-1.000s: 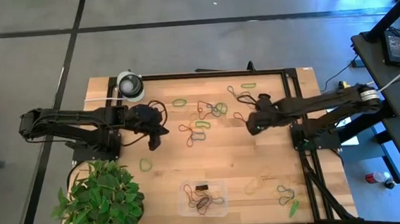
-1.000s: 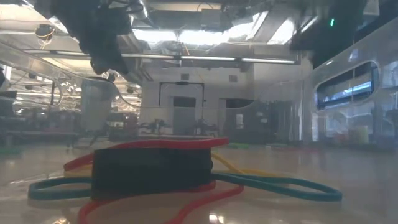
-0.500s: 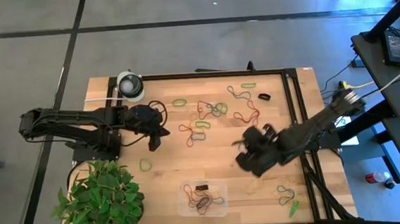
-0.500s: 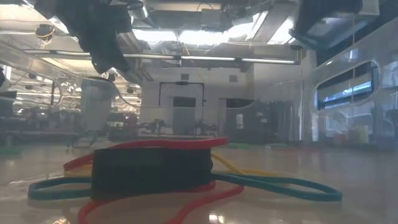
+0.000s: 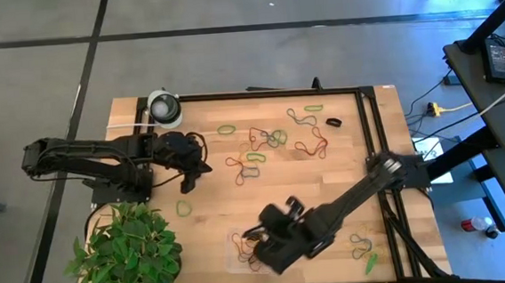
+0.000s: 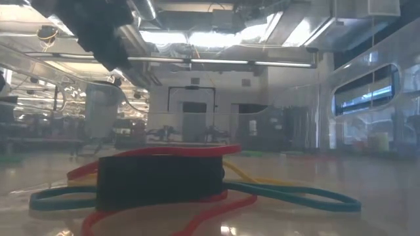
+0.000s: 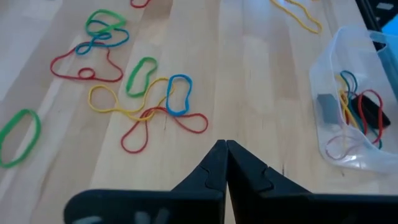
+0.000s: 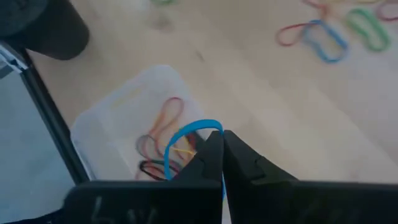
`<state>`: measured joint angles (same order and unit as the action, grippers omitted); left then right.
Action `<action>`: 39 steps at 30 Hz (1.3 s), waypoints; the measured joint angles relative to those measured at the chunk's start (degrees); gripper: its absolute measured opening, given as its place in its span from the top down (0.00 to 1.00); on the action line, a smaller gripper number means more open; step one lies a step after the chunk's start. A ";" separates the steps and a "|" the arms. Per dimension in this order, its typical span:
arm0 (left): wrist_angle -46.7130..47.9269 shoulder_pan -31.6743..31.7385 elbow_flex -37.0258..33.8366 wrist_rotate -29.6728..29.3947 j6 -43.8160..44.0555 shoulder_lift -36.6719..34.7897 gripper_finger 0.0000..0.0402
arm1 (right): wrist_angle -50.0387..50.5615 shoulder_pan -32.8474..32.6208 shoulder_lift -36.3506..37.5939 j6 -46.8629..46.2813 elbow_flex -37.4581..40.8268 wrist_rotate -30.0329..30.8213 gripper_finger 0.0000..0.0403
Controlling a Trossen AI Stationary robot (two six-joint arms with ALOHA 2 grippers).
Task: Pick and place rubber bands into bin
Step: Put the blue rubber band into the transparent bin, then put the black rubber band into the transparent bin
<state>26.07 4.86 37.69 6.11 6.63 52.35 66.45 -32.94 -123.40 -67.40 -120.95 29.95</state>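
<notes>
Right claw (image 5: 273, 247) clenched on a blue rubber band (image 8: 186, 138); loop pokes out past the pinched fingertips. Claw sits over the right part of the bin (image 5: 242, 250), at the near edge of the bench (image 5: 370, 160), centre.

Key relation: in the wrist view the bin (image 8: 118, 112) lies directly ahead of and under the fingertips, a few bands already inside. Band hangs above the bin, not yet in it. Judged: release is a straight drop, little sideways travel needed. Bin's long axis runs left-right along the near edge; claw nearer its right end.

Left claw (image 5: 190, 174) clenched on nothing, hovering over the left part of the bench, well apart from the bin. Loose rubber bands (image 5: 255, 150) scattered mid to far bench, a few near right. Right arm plainly the nearer to the bin.
</notes>
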 joint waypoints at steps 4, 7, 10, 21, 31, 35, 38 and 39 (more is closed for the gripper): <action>0.01 0.00 0.00 0.00 -1.71 -0.04 0.99 | -0.06 0.51 -7.47 -0.03 -7.78 -2.54 1.00; 0.61 0.00 0.00 0.00 -3.13 -0.04 1.00 | 0.68 1.23 -12.36 -1.47 -10.97 -6.30 1.00; 1.69 0.00 0.00 0.00 -4.52 -0.04 0.99 | 4.01 2.06 -16.01 -6.14 -12.18 -12.49 1.00; 5.25 0.00 0.00 -0.02 -7.45 -0.04 0.99 | 14.86 2.63 -17.82 -16.33 -12.24 -22.53 0.94; 5.11 0.00 0.00 -0.02 -6.08 -0.04 1.00 | 15.10 2.66 -15.46 -13.49 -12.31 -22.54 0.71; 4.98 0.00 0.00 -0.02 -3.50 -0.02 0.99 | 15.58 2.32 -13.25 -2.41 -13.32 -19.30 0.70; 4.97 -0.16 0.02 -0.02 -2.90 0.00 0.99 | 15.65 2.29 -10.59 5.57 -12.59 -15.81 0.78; 5.01 -0.43 0.02 -0.29 -2.90 0.11 0.99 | 15.97 2.45 -9.93 7.65 -11.86 -14.33 0.83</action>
<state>31.08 4.43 37.71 5.82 3.73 52.46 82.43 -30.49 -133.33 -59.74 -132.81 15.62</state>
